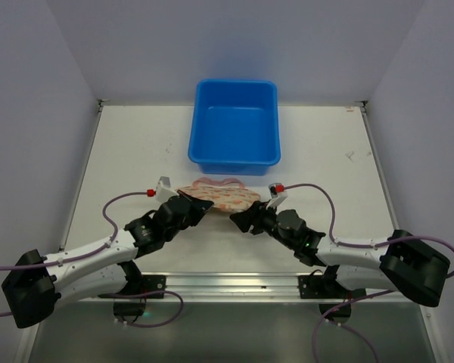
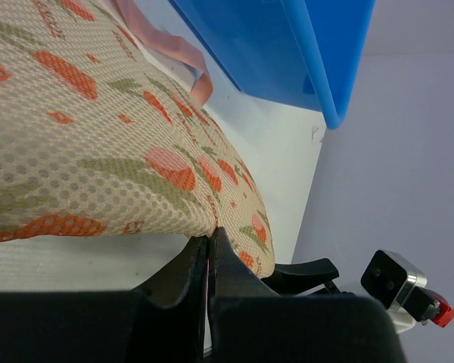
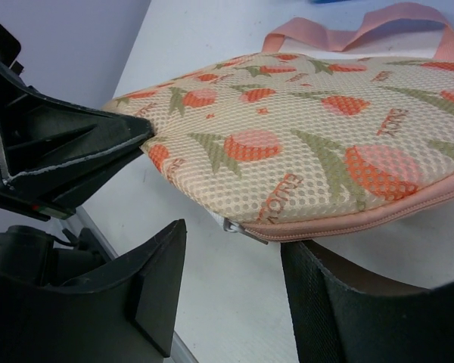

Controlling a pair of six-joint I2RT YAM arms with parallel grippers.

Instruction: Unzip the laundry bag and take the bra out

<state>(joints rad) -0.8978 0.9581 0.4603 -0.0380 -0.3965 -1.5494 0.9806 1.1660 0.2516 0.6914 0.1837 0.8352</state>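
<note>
While left fingers [image 2: 231, 276] pinch the laundry bag [image 1: 219, 198] — its edge — right fingers [image 3: 155, 287] stand wide.

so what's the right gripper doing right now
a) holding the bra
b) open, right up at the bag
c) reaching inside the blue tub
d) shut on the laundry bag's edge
b: the right wrist view shows the right gripper with its fingers well apart and nothing pinched, the laundry bag lying just beyond their tips.
</note>
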